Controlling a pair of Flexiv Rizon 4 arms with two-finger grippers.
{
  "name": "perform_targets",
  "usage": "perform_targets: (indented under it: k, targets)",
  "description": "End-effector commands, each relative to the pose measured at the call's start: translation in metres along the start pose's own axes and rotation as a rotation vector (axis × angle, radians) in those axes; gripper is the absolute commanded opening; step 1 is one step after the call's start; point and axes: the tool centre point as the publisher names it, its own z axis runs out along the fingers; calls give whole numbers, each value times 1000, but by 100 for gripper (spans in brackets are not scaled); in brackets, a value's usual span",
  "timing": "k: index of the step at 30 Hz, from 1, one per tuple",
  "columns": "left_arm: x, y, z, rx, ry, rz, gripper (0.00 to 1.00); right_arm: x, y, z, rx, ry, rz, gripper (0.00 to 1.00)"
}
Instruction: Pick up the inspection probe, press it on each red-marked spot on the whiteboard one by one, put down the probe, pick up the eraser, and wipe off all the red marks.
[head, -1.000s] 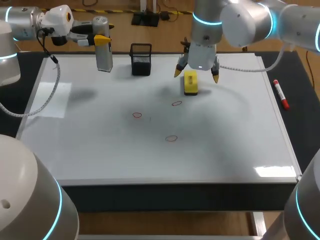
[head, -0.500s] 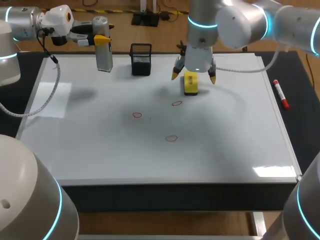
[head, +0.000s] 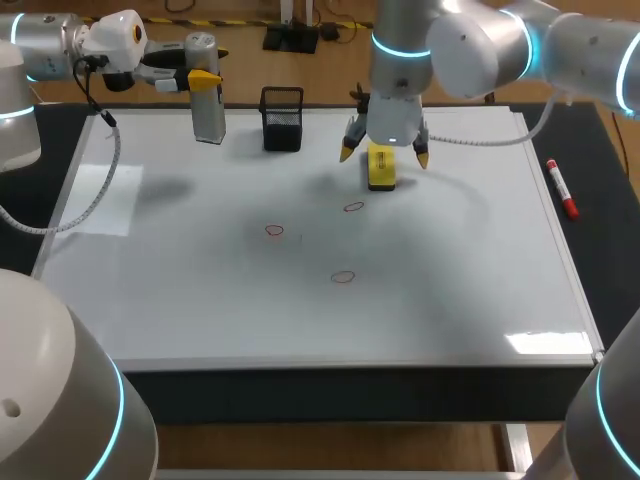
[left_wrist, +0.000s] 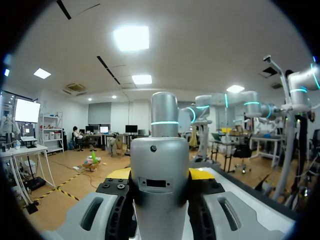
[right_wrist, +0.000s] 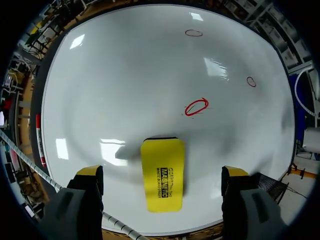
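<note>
We're hovering the right gripper (head: 384, 155) over the whiteboard (head: 200, 300), fingers spread wide either side of the eraser (head: 381, 170) at 1 o'clock and not touching it. We're thinking stay centred, sink until the tips flank its long sides, then squeeze evenly. The left gripper (head: 200, 78) is clamping the inspection probe (head: 207, 110) at 11 o'clock. Versus a second ago, the right gripper's been drifting toward 9 o'clock and lower, while the red marks (head: 353, 207) aren't budging.

Eraser (right_wrist: 162, 173): a block of black print on the yellow top face, seen in the right wrist view; wording not transcribed.
Whiteboard (head: 200, 300): three hand-drawn red ovals (head: 354, 207) only, with no letters or numbers.
Marker (head: 561, 188): any print is too small to tell.
</note>
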Motion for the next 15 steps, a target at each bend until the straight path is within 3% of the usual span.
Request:
perform_targets:
  k: [1,2,4,6,8,15]
  targets:
    - [0,-1,0,-1,0,0,0,-3,-2,1,-6,9,-5,100]
    - [0,-1,0,-1,0,0,0,-3,-2,1,-7,9,-6,96]
    - [0,-1,0,-1,0,0,0,-3,-2,1,-8,9,-7,48]
    - [0,-1,0,-1,0,0,0,-3,-3,2,-7,6,-4,36]
    - [0,-1,0,-1,0,0,0,-4,-3,2,-6,-1,0,0]
    - [0,-1,0,-1,0,0,0,0,-7,-9,10,-16,4,0]
